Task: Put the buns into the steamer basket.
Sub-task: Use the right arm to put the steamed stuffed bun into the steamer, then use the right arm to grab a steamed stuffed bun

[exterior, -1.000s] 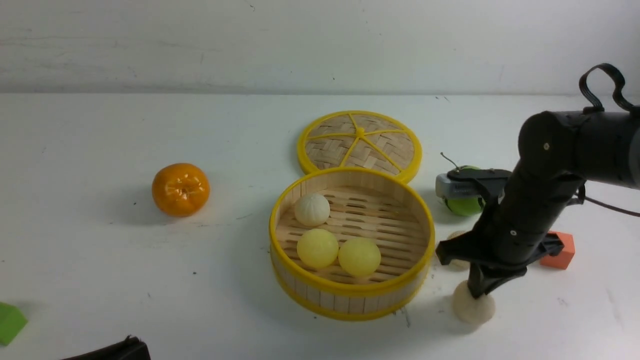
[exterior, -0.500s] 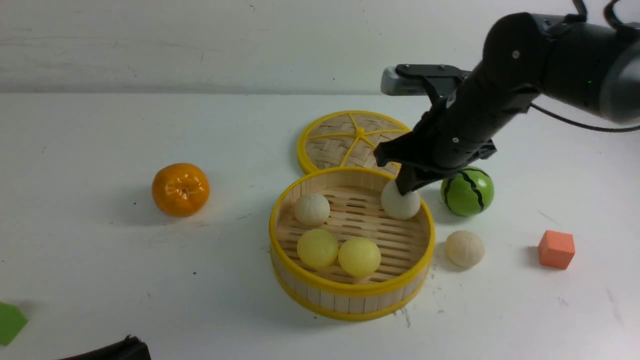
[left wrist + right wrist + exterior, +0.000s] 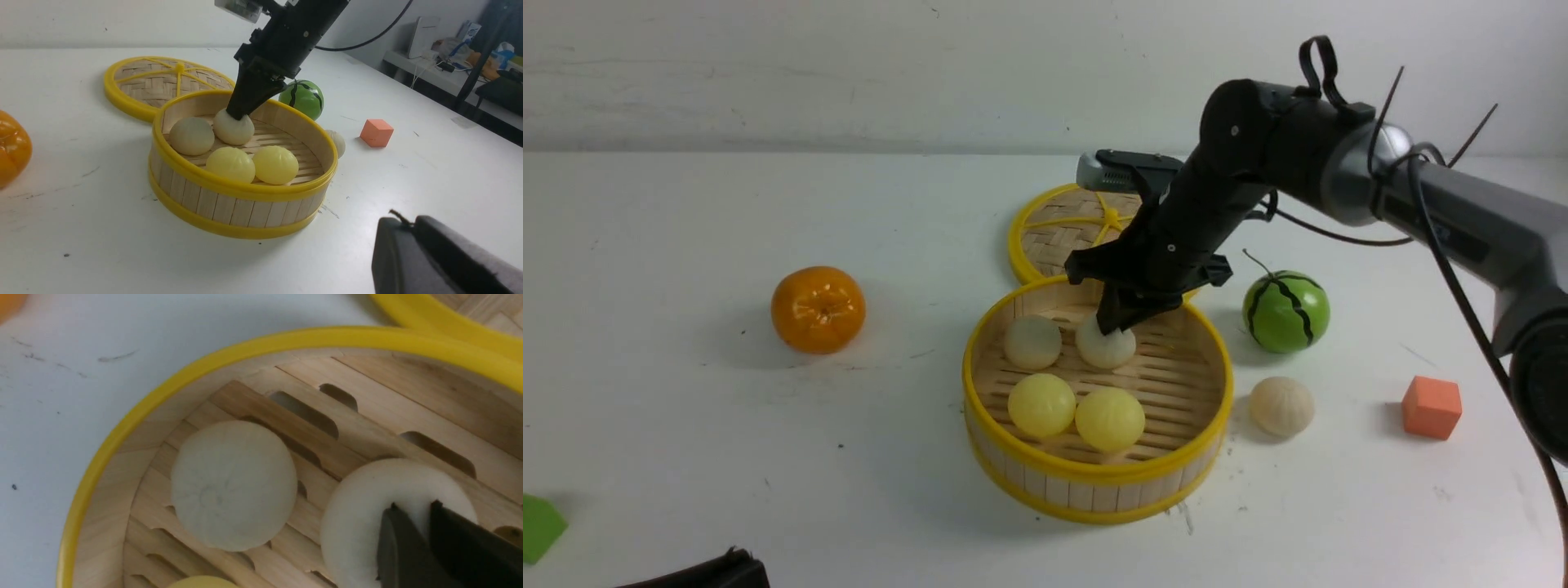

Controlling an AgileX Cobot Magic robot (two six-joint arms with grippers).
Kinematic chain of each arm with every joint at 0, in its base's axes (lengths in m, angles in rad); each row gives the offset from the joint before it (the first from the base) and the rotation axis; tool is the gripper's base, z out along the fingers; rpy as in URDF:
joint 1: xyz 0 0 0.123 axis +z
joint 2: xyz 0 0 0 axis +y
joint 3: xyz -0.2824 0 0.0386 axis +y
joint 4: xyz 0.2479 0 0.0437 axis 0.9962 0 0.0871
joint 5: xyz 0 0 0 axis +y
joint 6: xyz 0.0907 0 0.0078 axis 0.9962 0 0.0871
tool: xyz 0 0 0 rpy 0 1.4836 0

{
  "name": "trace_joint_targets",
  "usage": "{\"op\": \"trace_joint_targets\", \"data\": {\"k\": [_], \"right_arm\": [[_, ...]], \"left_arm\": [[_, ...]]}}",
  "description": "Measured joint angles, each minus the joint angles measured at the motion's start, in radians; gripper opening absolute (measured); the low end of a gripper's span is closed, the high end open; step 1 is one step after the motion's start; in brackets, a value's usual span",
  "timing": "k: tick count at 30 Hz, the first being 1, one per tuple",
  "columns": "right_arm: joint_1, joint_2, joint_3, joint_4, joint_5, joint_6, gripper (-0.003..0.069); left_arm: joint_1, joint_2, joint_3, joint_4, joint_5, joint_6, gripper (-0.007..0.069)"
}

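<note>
The steamer basket (image 3: 1094, 482) stands mid-table and holds two pale yellow buns (image 3: 1041, 405) (image 3: 1109, 419) and a cream-white bun (image 3: 1032, 342). My right gripper (image 3: 1112, 324) reaches down into the basket, opening to let go of a second cream-white bun (image 3: 1106, 349), low at the slatted floor beside the first. The right wrist view shows that bun (image 3: 359, 522), the gripper (image 3: 414, 506) and its neighbour (image 3: 233, 484). A third cream-white bun (image 3: 1281, 406) lies on the table right of the basket. My left gripper (image 3: 402, 222) is shut and empty, near the table's front edge.
The woven lid (image 3: 1054, 237) lies flat behind the basket. A green watermelon ball (image 3: 1285, 311) sits right of the basket, an orange cube (image 3: 1431, 407) further right. An orange fruit (image 3: 818, 309) sits to the left, a green block (image 3: 538, 527) at the front left edge.
My right gripper lifted a cream-white bun from the table right of the basket, carried it over the rim and lowered it beside the other white bun. The left arm has not moved.
</note>
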Motion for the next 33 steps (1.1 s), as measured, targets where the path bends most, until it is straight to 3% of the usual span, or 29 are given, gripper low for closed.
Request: {"op": "trace_joint_targets", "data": {"k": [5,8,12,15,19,22,26,33], "right_arm": [[-0.001,0.003,-0.042,0.001,0.09,0.034,0.0327],[-0.001,-0.025,-0.07,-0.012,0.179,0.023,0.0402],[-0.001,-0.118,-0.065,-0.094,0.211,0.023,0.0372],[-0.002,-0.214,-0.014,-0.154,0.211,0.023,0.0302],[-0.036,-0.388,0.216,-0.28,0.215,0.084,0.0144],[-0.089,-0.425,0.33,-0.292,0.219,0.119,0.0118],[-0.153,-0.401,0.456,-0.27,0.192,0.139,0.0146],[-0.161,-0.321,0.471,-0.241,0.07,0.134,0.0311]], "left_arm": [[0.0,0.0,0.0,0.0,0.0,0.0,0.0048],[0.0,0.0,0.0,0.0,0.0,-0.001,0.0052],[0.0,0.0,0.0,0.0,0.0,-0.001,0.0057],[0.0,0.0,0.0,0.0,0.0,-0.001,0.0058],[0.0,0.0,0.0,0.0,0.0,-0.001,0.0065],[0.0,0.0,0.0,0.0,0.0,-0.001,0.0069],[0.0,0.0,0.0,0.0,0.0,-0.001,0.0074],[0.0,0.0,0.0,0.0,0.0,-0.001,0.0081]]}}
